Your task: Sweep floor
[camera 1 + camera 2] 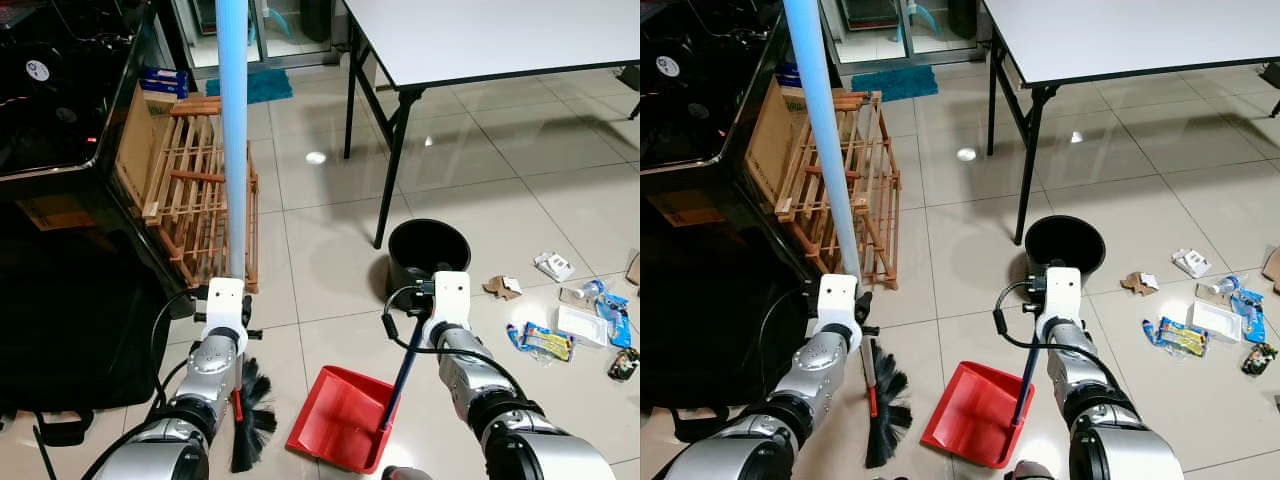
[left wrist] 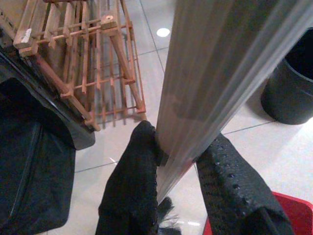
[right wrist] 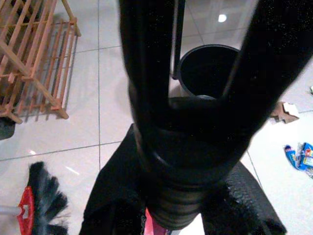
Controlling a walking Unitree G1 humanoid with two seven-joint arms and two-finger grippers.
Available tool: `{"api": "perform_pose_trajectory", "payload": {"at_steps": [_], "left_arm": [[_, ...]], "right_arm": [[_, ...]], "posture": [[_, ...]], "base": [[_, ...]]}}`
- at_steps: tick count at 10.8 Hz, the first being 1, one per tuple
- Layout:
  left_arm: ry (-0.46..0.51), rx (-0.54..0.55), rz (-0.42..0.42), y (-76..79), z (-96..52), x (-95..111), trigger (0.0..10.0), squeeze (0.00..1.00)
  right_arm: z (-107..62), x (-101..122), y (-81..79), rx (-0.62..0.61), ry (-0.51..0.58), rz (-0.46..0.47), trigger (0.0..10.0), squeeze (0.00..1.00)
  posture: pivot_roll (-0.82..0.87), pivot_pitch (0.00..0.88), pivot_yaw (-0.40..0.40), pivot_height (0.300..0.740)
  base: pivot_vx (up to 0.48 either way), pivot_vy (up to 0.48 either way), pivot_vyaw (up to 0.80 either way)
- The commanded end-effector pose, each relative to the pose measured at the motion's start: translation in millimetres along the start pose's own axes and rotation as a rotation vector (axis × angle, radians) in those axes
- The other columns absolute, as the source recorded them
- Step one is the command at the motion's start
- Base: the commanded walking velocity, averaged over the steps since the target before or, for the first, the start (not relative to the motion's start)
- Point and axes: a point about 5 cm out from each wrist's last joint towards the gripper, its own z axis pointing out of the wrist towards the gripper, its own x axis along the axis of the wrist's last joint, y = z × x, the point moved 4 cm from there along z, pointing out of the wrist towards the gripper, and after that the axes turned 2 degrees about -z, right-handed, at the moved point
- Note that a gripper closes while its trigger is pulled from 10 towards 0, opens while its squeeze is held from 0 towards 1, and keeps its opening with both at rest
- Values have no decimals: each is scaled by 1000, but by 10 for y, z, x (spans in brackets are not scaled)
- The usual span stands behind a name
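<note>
My left gripper (image 1: 228, 288) is shut on the pale blue broom handle (image 1: 232, 140), which stands nearly upright. In the left wrist view both black fingers (image 2: 129, 191) press the handle from either side. The broom's black bristle head (image 1: 255, 415) with its red collar rests on the tiles below that arm. My right gripper (image 1: 441, 300) is shut on the dark pole (image 1: 405, 370) of the red dustpan (image 1: 335, 415), which lies flat on the floor between my arms. Scattered litter lies on the tiles to the right: a torn cardboard piece (image 1: 503, 287), a blue-yellow wrapper (image 1: 545, 341) and a white tray (image 1: 580, 325).
A black bin (image 1: 428, 255) stands just beyond the right gripper. A white table (image 1: 480, 40) on black legs (image 1: 392, 170) is behind it. A wooden rack (image 1: 195, 190) leans against dark furniture (image 1: 60, 120) on the left, with a black bag (image 1: 70, 310) below.
</note>
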Motion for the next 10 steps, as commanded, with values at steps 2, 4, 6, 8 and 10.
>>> {"api": "perform_pose_trajectory", "payload": {"at_steps": [2,4,6,8,10], "left_arm": [[-133,-26,-56,98,-91,-343,10000,0],[-132,-27,-53,97,-90,-342,10000,0],[-132,-27,-50,93,-89,-339,10000,0],[-132,-28,-47,91,-89,-339,10000,0],[-133,-28,-45,90,-89,-340,10000,0]], "right_arm": [[-90,-376,-80,27,-136,27,10000,0],[-90,-377,-80,27,-136,26,10000,0],[-91,-380,-80,26,-137,26,10000,0],[-95,-390,-72,24,-140,23,10000,0],[-100,-404,-61,22,-144,19,10000,0]], "posture": [[-159,121,79,740],[-159,122,80,740],[-159,122,81,740],[-159,123,81,740],[-158,122,82,740]], "base": [[0,0,0],[0,0,0],[0,0,0],[0,0,0],[0,0,0]]}}
